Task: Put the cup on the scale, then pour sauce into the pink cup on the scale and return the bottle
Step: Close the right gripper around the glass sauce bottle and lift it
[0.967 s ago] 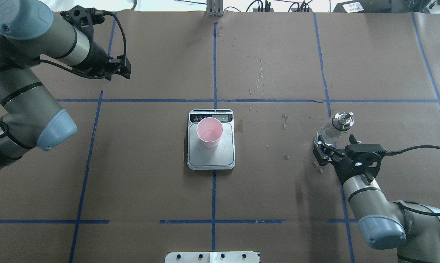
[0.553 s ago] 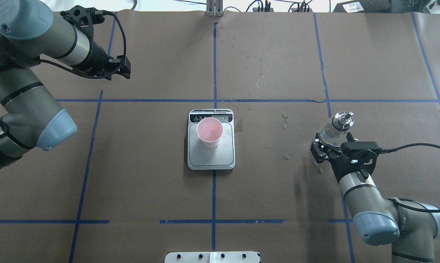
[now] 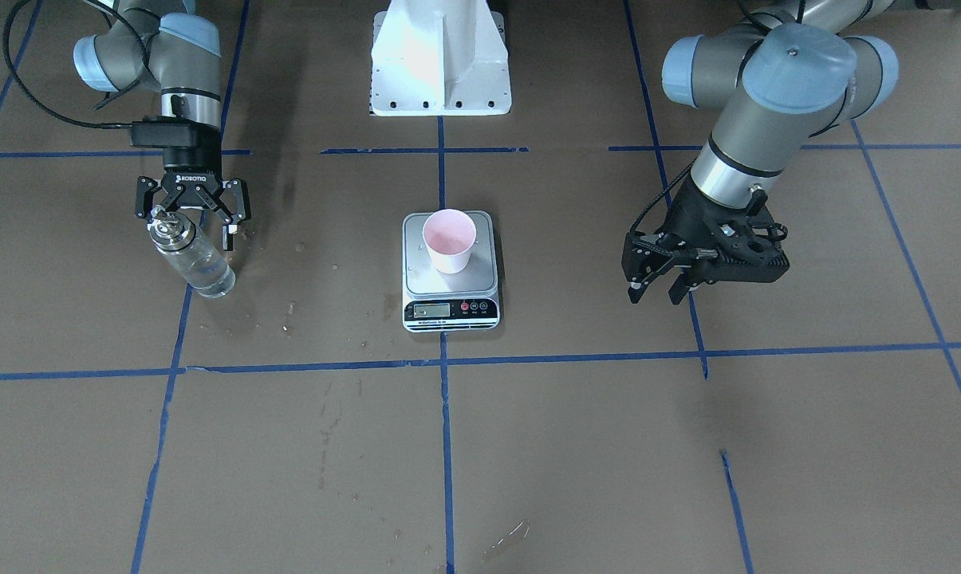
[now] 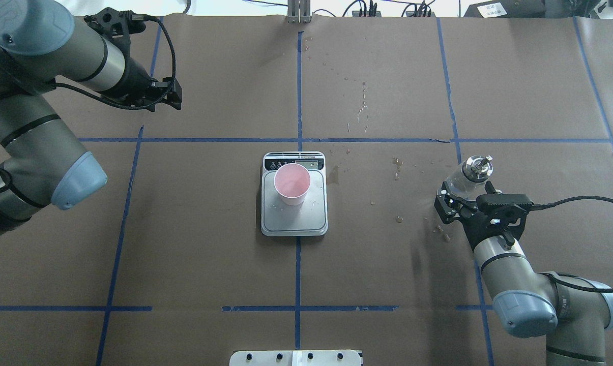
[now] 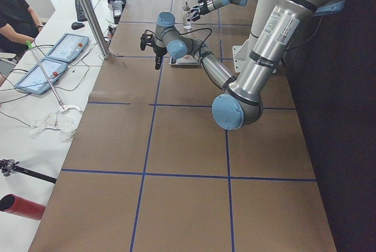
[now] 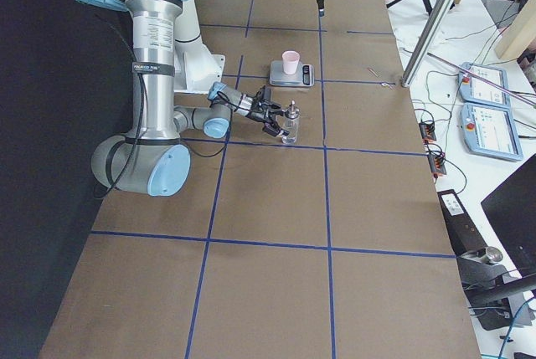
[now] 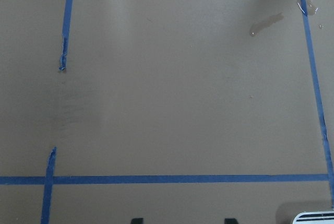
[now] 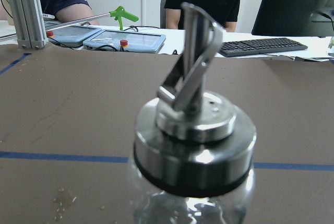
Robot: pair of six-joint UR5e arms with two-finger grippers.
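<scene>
Fingers (image 4: 442,207) of right gripper (image 4: 464,196) are sitting apart, flanking the bottle (image 4: 458,182), standing well right of the scale (image 4: 296,222) with cup (image 4: 292,184) on it. Looks like grasp step; next: closing squarely on glass.

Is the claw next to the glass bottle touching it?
Cannot tell. In the front-facing view the right gripper is open around the bottle, but one finger overlaps the bottle in the image. No view plainly shows a gap or contact.

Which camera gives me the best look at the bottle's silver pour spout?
Right wrist-mounted: the silver spout cap of the small clear glass bottle fills the frame, sharp. Overhead and front-facing show only a small shiny top; exterior right, a speck.
</scene>
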